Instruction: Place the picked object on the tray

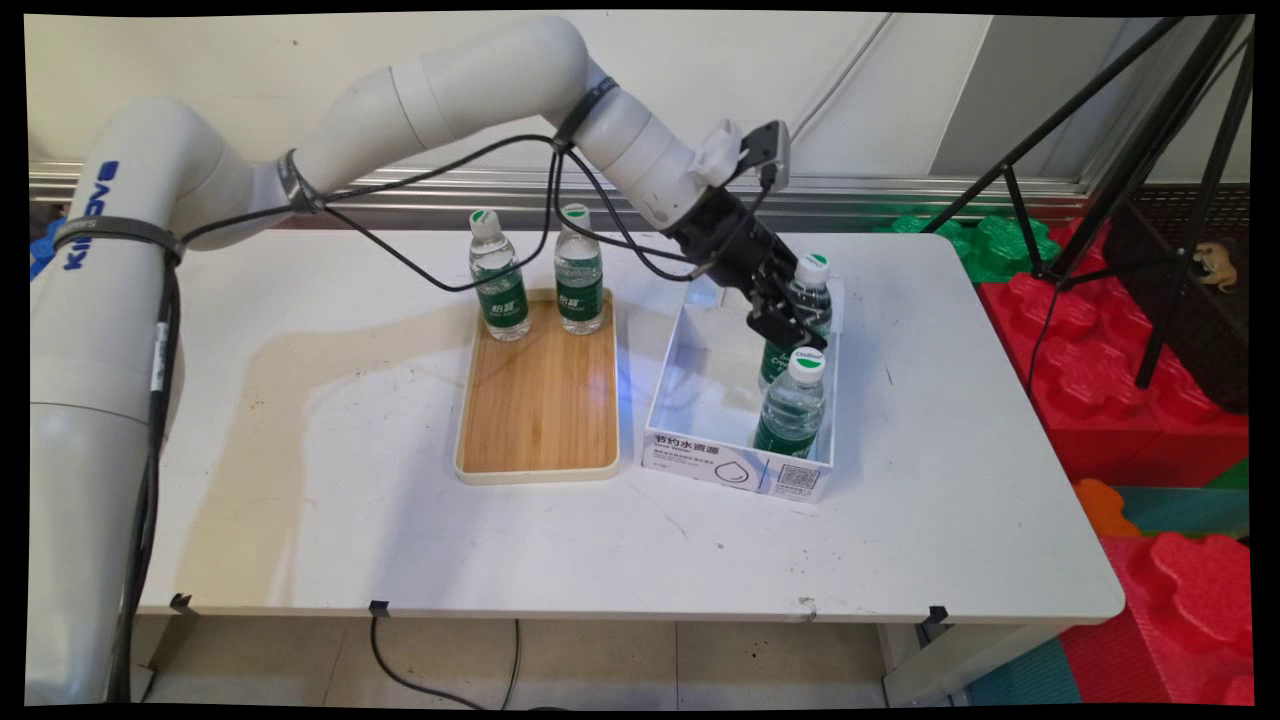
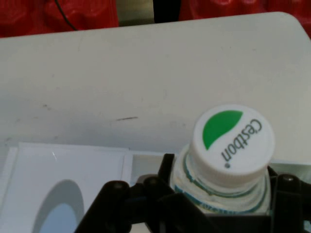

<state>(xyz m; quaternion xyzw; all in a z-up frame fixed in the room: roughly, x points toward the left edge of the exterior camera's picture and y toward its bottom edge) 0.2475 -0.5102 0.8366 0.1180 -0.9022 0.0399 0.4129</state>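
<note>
The white arm reaches in from the left, bends at a raised elbow and slopes down to the right, so that the claw [image 1: 790,315] points down into the white box [image 1: 668,385]. The claw is pinched on the far bottle [image 1: 815,300] around the middle of its body; in the hand view the white cap with its green leaf mark sits between the two black fingers [image 2: 165,182], which press against the bottle's body on either side. This bottle stands upright at the box's far right corner. A second, near bottle [image 1: 792,405] stands in the box too, just in front of the held one and close to the box's right wall, apart from the claw. Left of the box, just beside it on the table [image 1: 900,520], lies a wooden tray [image 1: 540,400]. Two more bottles [image 1: 500,285] stand upright side by side at the tray's far end.
</note>
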